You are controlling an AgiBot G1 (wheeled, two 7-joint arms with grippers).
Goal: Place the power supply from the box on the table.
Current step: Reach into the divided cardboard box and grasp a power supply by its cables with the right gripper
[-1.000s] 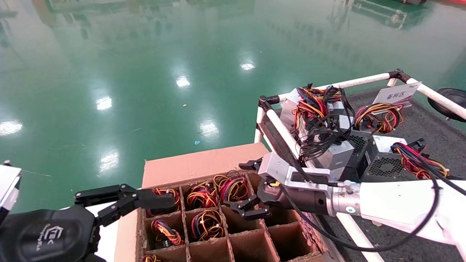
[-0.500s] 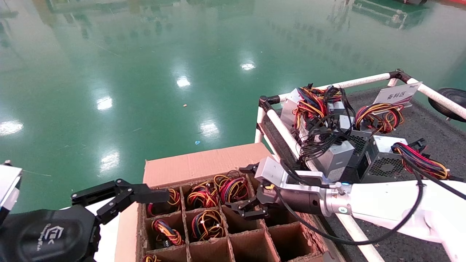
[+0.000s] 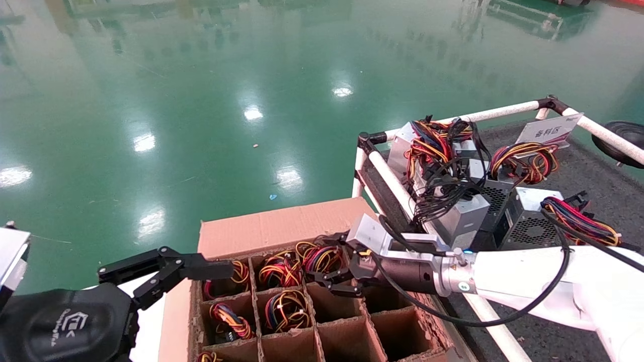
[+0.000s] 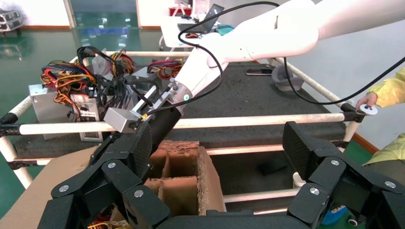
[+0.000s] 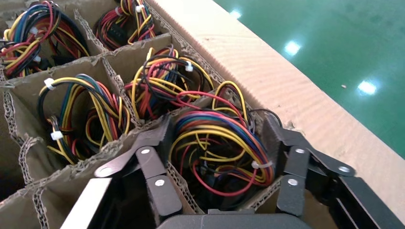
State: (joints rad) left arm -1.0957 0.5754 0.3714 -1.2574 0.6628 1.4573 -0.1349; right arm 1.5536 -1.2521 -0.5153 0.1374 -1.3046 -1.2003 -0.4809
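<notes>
The power supply (image 3: 322,257) sits in a back-row cell of the brown box (image 3: 271,226); only its looped red, yellow and blue wire bundle (image 5: 224,143) shows. My right gripper (image 3: 329,262) reaches over that cell and is closing, one finger on each side of the bundle (image 5: 217,139). The fingertips (image 5: 161,138) are level with the ragged cell walls. My left gripper (image 3: 193,282) hangs open at the box's left edge, with nothing between its fingers (image 4: 217,152). The dark grey table (image 3: 598,171) stands to the right behind white rails.
Several other power supplies (image 3: 455,171) with wire bundles crowd the table's near corner, beside a white sign (image 3: 548,131). Neighbouring cells hold more bundles (image 3: 279,269); the cells nearest the table (image 3: 402,332) are empty. A white rail (image 3: 392,186) runs between box and table. A person's yellow sleeve (image 4: 388,93) is beyond the table.
My right gripper has moved down and slightly left until its closing fingers straddle the back-row wire bundle. My left gripper opened fully where it was.
</notes>
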